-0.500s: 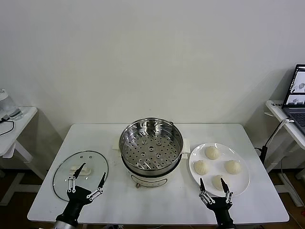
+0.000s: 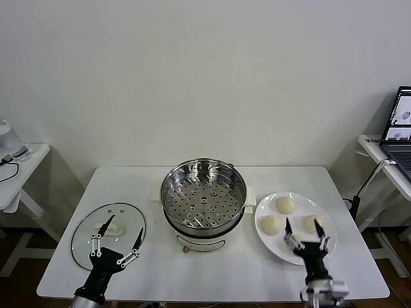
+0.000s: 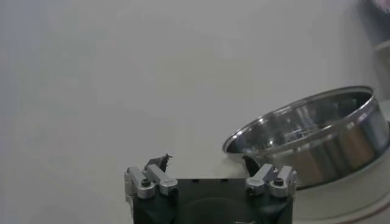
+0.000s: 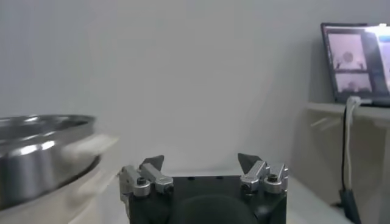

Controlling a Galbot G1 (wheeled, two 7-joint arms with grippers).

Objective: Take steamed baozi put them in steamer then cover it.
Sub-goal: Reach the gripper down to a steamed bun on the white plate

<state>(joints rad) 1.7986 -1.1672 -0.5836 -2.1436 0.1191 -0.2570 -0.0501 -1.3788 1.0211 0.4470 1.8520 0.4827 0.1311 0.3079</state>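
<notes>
Hovering right end effector (image 2: 307, 231) over steamed baozi (image 2: 286, 205).

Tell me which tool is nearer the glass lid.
Left. The left tool hovers open over the glass lid; the right tool is across the table above the plate of buns.

The left gripper (image 2: 117, 233) is seen at lower left, fingers spread wide. The right gripper (image 2: 307, 230) is held at lower right, fingers likewise apart.
</notes>
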